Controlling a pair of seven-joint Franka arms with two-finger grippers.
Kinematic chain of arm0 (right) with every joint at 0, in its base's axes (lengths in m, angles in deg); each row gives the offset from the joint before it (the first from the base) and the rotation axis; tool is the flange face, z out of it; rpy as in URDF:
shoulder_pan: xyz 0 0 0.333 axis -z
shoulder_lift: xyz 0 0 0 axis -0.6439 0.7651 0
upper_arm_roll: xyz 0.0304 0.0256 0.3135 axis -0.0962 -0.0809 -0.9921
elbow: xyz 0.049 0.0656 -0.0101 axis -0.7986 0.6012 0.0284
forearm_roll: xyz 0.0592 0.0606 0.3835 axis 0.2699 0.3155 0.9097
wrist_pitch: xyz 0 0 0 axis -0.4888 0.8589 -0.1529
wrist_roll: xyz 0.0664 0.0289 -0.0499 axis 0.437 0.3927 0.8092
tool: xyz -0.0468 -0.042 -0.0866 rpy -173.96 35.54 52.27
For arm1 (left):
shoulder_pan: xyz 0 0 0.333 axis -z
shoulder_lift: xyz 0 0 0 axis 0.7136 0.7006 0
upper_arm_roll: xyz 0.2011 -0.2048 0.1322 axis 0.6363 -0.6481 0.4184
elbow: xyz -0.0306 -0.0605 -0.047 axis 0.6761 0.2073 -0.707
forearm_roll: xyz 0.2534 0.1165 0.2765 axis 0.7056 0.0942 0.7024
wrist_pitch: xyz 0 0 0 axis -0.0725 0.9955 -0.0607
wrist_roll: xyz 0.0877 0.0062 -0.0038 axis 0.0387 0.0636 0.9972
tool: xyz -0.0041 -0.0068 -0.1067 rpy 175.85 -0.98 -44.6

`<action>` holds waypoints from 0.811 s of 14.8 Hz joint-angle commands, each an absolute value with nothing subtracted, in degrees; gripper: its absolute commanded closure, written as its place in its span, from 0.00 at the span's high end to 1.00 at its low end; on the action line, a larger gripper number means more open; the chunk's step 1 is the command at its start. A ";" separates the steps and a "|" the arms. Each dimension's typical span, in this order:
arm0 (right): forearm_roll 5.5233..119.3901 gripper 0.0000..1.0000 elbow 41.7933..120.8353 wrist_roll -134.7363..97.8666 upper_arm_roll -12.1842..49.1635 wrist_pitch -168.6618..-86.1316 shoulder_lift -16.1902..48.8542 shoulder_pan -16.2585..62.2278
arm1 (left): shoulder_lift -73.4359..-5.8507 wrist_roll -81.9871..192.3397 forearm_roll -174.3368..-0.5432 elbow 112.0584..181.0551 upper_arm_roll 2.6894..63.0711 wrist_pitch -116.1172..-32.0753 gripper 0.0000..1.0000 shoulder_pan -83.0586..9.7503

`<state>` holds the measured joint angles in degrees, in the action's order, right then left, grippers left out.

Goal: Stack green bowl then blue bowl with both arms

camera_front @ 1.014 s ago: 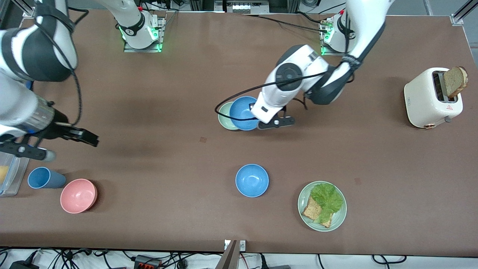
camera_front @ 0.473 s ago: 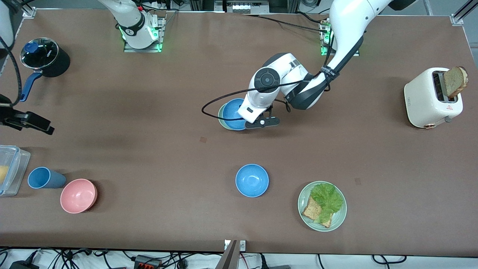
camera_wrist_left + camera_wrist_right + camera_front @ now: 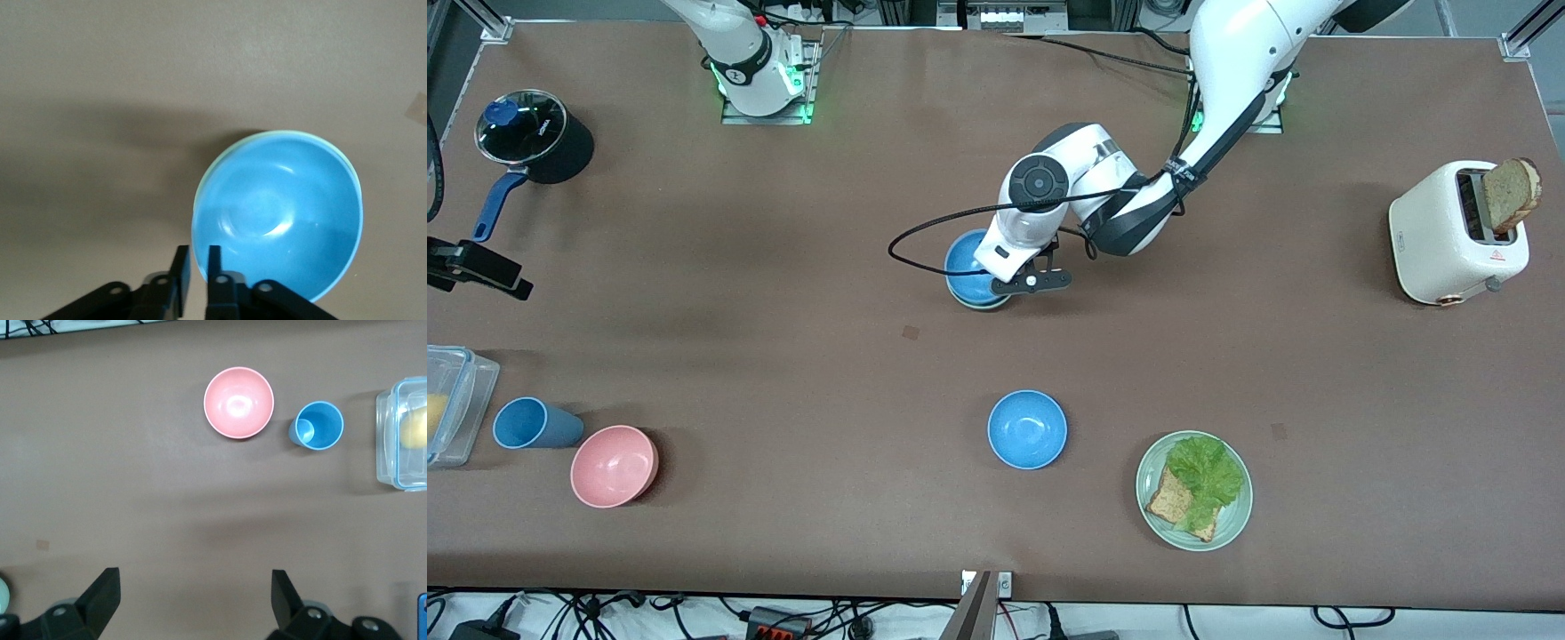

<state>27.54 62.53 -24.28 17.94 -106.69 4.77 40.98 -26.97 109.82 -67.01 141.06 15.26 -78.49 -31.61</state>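
A blue bowl (image 3: pixel 967 260) sits nested in the green bowl (image 3: pixel 957 297) at mid-table. Only a thin pale rim of the green bowl shows around it, also in the left wrist view (image 3: pixel 283 133). My left gripper (image 3: pixel 1003 283) is just opening on the blue bowl's rim (image 3: pixel 280 213), one finger inside and one outside (image 3: pixel 197 257). A second, identical blue bowl (image 3: pixel 1027 429) stands alone nearer the front camera. My right gripper (image 3: pixel 193 587) is open and empty, up over the right arm's end of the table (image 3: pixel 480 267).
A pink bowl (image 3: pixel 614 465), a blue cup (image 3: pixel 525 423) and a clear lidded container (image 3: pixel 449 404) stand at the right arm's end. A black pot (image 3: pixel 534 133) is near that arm's base. A green plate with food (image 3: pixel 1232 520) and a toaster (image 3: pixel 1458 231) stand toward the left arm's end.
My left gripper has carried the blue bowl over the green bowl, from offset to centred and lower on it. My right arm has drawn back toward its end of the table.
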 commanded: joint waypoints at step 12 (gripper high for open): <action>25.08 1.00 74.05 -20.31 16.82 -110.04 -3.53 41.84 | -31.77 84.11 -65.97 125.42 14.56 -57.49 0.70 -49.02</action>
<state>26.04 71.63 -21.00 17.86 -109.08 -1.15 41.23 -29.19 92.83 -66.92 125.05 15.32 -60.35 -44.86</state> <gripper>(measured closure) 0.000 0.330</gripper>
